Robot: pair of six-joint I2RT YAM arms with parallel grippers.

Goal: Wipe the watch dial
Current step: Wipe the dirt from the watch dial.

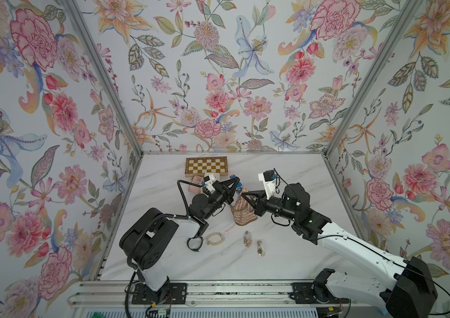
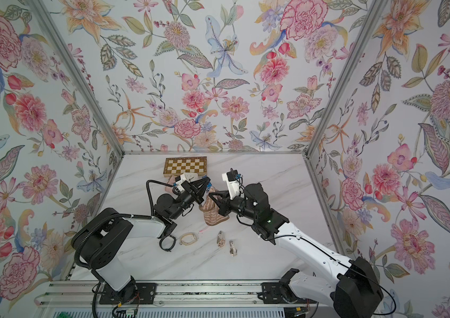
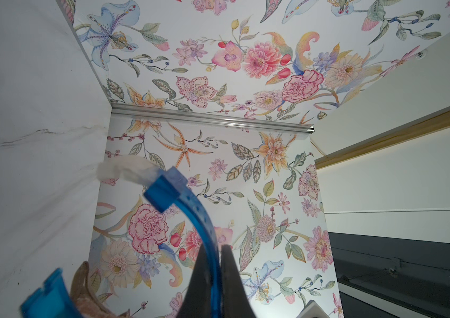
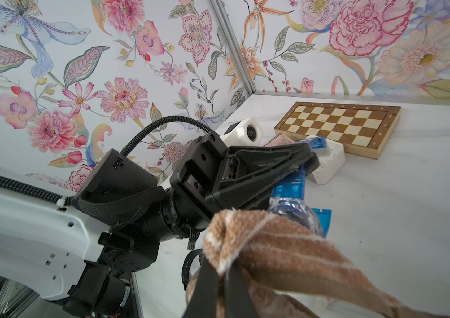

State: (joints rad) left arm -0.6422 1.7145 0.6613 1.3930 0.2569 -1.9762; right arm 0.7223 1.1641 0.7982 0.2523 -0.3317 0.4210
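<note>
Over the middle of the white, grey-veined table (image 1: 287,261), the two claws meet almost tip to tip in both top views. The left claw (image 3: 216,269) is clenched on the strap (image 3: 204,220) of the blue watch (image 4: 290,190). Its two dark, flat fingers (image 3: 197,283) pinch the strap with no gap to spare. The strap is clear blue plastic punched with a row of small holes, and it curves away from the grip to a squared loop. In the right wrist view the watch sticks out past the left claw's tips. Its rounded case (image 4: 292,210) looks wrapped in crinkled clear film, and the dial itself cannot be made out.

The right claw (image 4: 222,275) is clamped on a towel (image 4: 287,247), with its thin black fingers (image 4: 204,283) biting into a bunched fold. The towel is fluffy terry cloth, brown with pale cream stripes. Its rounded fold lies against the watch case, and the rest hangs down loosely, clear of the table.

Behind the claws a wooden chessboard (image 1: 206,166) lies flat, with brown and cream squares inside a darker frame. On the near side, well apart from the claws, lie a black band (image 1: 194,245) curled into a loop, a beige oval band (image 1: 215,239) just beside it, and two small pale pieces (image 1: 247,238).
</note>
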